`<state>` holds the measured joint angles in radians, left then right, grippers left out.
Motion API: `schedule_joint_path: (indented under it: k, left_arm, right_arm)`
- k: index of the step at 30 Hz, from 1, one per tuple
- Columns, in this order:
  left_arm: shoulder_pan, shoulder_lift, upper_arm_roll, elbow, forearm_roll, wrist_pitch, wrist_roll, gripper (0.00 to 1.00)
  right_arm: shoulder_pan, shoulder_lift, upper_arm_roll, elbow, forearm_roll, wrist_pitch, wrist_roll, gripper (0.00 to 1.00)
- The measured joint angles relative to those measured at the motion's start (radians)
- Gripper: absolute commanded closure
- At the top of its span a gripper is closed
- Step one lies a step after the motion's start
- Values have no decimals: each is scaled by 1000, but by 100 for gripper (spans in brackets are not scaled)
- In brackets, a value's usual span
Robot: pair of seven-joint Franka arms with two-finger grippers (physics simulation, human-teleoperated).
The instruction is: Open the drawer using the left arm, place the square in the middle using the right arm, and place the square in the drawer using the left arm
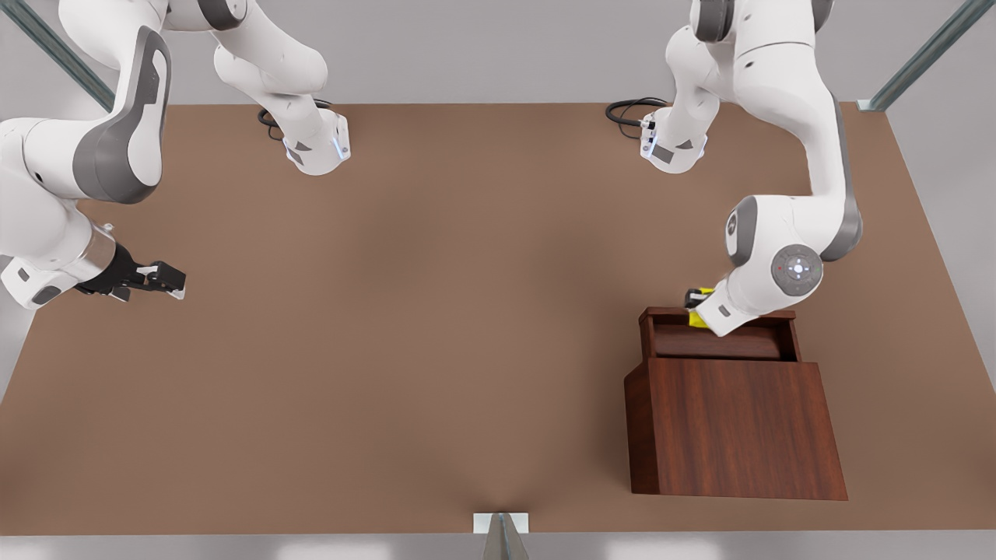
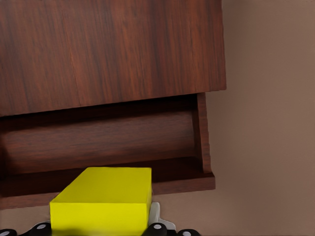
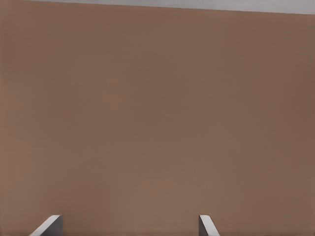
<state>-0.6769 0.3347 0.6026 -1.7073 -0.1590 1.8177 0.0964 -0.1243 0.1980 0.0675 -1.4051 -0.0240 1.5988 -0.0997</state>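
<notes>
Square (image 1: 699,315), yellow, is clamped in the left gripper (image 1: 695,299) over the open drawer (image 1: 720,342); the right gripper (image 1: 173,283) waits with fingers apart above the counter (image 1: 436,311).

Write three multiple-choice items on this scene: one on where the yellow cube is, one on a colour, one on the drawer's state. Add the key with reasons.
1. Where is the yellow cube?
A. In the left gripper, over the drawer
B. Mid-table
C. On the cabinet top

2. What colour is the cabinet?
A. Grey
B. Dark reddish-brown
C. White

3. What state is the drawer in?
A. Shut
B. Taken out
C. Pulled open

Key:
1 A: the left wrist view shows the cube between the fingers, above the drawer's front edge.
2 B: its wood shows that colour in the front view.
3 C: the tray sticks out from the cabinet.

The right gripper waits open at the front view's left.
</notes>
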Motion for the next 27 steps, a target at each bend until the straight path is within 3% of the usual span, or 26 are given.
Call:
schedule_joint_path:
  k: [10, 11, 18, 22, 23, 25, 27]
  left_arm:
    - [63, 78, 6, 11, -80, 82, 0, 31]
    - [63, 83, 6, 11, -84, 82, 0, 0]
    - [60, 86, 5, 25, -102, 66, -26, 0]
    - [62, 55, 22, 228, -95, -151, -32, 0]
    - [79, 15, -18, 246, -80, -155, -33, 0]
    - [376, -108, -403, 257, 12, -184, -48, 0]
    - [487, -155, -533, 255, 101, -190, -49, 0]
  right_arm:
    - [0, 0, 0, 0, 1, 3, 0, 0]
    - [0, 0, 0, 0, 1, 3, 0, 0]
    - [0, 0, 0, 0, 1, 9, 0, 0]
    - [-1, 0, 0, 0, 1, 9, 0, 0]
    - [-1, 0, 0, 0, 1, 9, 0, 0]
    - [-1, 0, 0, 1, 2, 9, 0, 0]
    - [-2, 0, -1, 2, 2, 9, 0, 0]
